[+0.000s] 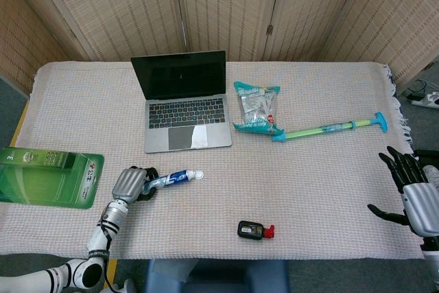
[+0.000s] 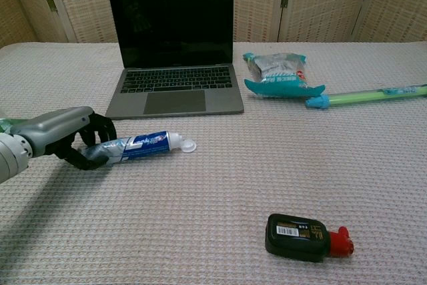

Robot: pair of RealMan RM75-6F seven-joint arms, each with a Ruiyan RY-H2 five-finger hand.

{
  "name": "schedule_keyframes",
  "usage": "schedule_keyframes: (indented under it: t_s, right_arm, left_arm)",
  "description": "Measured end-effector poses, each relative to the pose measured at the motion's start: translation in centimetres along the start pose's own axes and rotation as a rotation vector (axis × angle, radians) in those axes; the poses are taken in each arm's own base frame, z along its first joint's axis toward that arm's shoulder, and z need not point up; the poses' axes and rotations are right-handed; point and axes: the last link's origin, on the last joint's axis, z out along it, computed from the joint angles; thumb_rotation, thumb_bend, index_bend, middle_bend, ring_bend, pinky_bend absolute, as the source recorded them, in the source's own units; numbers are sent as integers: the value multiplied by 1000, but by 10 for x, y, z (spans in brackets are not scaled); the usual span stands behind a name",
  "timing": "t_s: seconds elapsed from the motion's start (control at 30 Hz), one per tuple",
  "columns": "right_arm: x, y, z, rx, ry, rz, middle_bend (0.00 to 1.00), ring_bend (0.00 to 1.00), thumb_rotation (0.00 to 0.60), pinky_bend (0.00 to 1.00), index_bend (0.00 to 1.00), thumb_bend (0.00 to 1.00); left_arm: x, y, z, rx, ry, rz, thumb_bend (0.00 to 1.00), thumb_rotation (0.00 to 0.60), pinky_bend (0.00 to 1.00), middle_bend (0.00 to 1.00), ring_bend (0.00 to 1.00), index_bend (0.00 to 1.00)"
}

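Now the left hand (image 2: 63, 139) is wrapping its fingers around the tail of the toothpaste tube (image 2: 143, 145), tilting it just off the tablecloth (image 2: 220, 185) below the laptop (image 2: 173, 51); the right hand (image 1: 411, 190) is hanging open, fingers spread, holding nothing.

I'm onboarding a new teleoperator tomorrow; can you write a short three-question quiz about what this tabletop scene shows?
1. True or false: the robot's left hand grips the blue and white toothpaste tube at its flat tail end.
2. Multiple choice: what lies closest to the table's near edge? A) the open grey laptop B) the small black bottle with a red cap C) the long green and teal stick toy
3. Fill in: the robot's right hand holds nothing and its fingers are ____.

Key: 1 true. 2 B. 3 spread apart, at the right edge of the woven table cloth.
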Motion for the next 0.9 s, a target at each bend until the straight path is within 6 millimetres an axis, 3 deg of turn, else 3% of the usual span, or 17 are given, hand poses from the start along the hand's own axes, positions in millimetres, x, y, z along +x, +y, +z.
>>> schedule_keyframes:
  t_s: [0.2, 0.47, 0.67, 0.9]
  right_arm:
    - [1, -5, 0, 24, -7, 21, 0, 0, 600, 0, 0, 106]
    - [7, -24, 10, 126, -10, 64, 0, 0, 600, 0, 0, 105]
    - [2, -58, 35, 281, -40, 89, 0, 0, 600, 0, 0, 106]
    - [-17, -113, 68, 463, -90, 118, 0, 0, 600, 0, 0, 106]
  left_arm:
    - [1, -4, 2, -40, 31, -76, 723, 600, 712, 823, 746, 833]
    - [14, 4, -4, -209, 99, -232, 745, 600, 743, 843, 765, 846]
    - [32, 32, -17, -355, 107, -339, 752, 600, 743, 844, 767, 847]
    - [51, 70, -36, -479, 69, -441, 761, 600, 743, 845, 770, 849]
